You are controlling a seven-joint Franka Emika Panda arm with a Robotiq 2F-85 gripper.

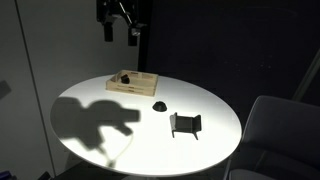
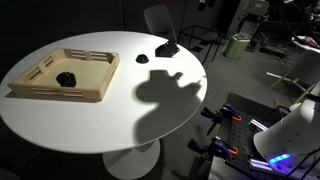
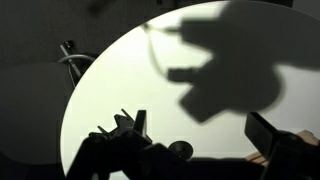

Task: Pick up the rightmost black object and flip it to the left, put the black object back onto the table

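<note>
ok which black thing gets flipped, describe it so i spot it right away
On the round white table, look from the wooden tray toward the chair. The black slab lies there: largest black item, with raised ends, unlike the small dome beside it or the tiny piece in the tray.

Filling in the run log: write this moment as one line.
gripper: open, empty, high above table | black slab: on table, untouched | dome piece: apart from slab | wooden tray: holds small black piece

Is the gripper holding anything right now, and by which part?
Nothing: the gripper hangs open and empty above the round white table; the flat black bracket-like slab lies there.
</note>
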